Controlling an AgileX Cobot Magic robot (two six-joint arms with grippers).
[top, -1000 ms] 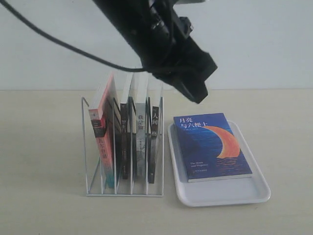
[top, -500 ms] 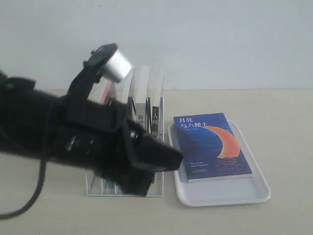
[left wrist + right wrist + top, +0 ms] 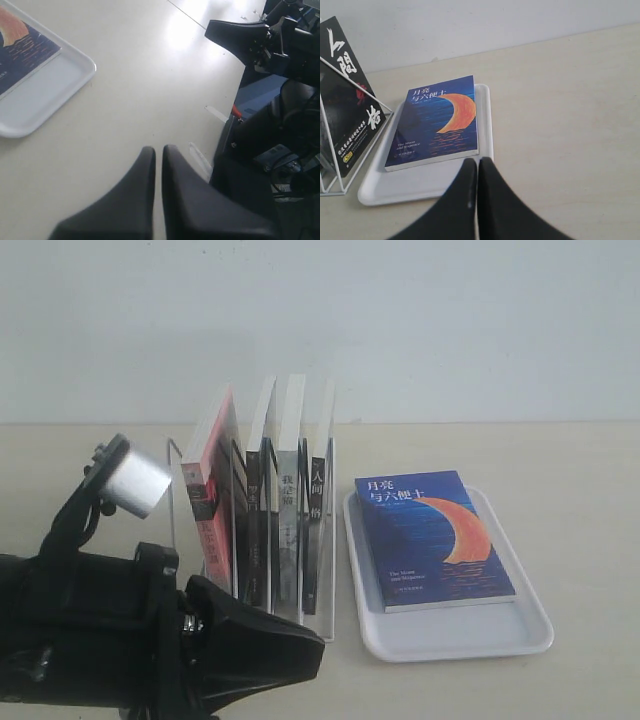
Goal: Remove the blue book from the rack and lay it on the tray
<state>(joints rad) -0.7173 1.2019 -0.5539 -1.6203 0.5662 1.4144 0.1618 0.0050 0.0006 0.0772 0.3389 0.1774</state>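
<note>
Dark blue paperback with an orange crescent moon and white title (image 3: pixel 435 540) lies flat, cover up, in the plain white rectangular plastic tray (image 3: pixel 455 645). Its far edge reaches the tray's far rim, and a bare strip of tray shows on the near side. The tray sits on the pale beige surface (image 3: pixel 570 490), just right of the white thin-wire book rack (image 3: pixel 333 540). The rack holds several upright books: a pink-red-spined one (image 3: pixel 205 530) leaning at the left end and a black-spined one with white characters (image 3: pixel 315 530) at the right end, nearest the tray.

The bulky black left arm (image 3: pixel 100 640) fills the near-left corner of the scene and hides the lower near-left part of the rack; a silver cylinder (image 3: pixel 135 483) stands up from it. The left pincer (image 3: pixel 158 150) has its black fingers pressed together — only a thin slit between them — and holds nothing, above bare surface with a tray corner nearby. The right pincer (image 3: pixel 477 162) is likewise pressed together and empty, its tips close to the tray's rim and clear of the book.
</note>
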